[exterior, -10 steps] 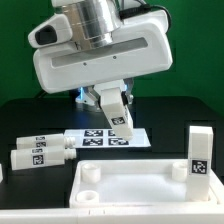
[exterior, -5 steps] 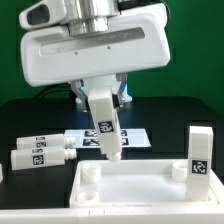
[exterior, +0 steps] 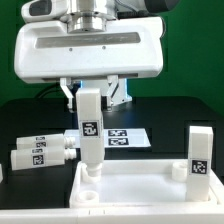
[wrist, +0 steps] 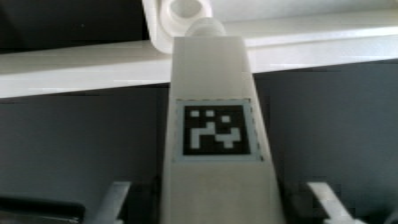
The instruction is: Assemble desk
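The gripper (exterior: 91, 90) is clamping a leg (exterior: 91, 135). The leg, tilted a moment ago, is now held upright just above the tabletop (exterior: 140, 188)'s corner socket (exterior: 90, 176) at the exterior view's left, so insertion is probably next.

A robotics lab: green backdrop (exterior: 200, 55), black table (exterior: 30, 115), tagged marker board (exterior: 125, 139).

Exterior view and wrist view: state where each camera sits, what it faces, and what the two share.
Exterior view: off the arm, low, facing the arm across the tabletop; the robot's white body fills the top, with the leg upright below it.
Wrist view: on the wrist, looking along the leg toward a corner socket; both fingers of the gripper show beside it.
Shared: that leg, the socket.
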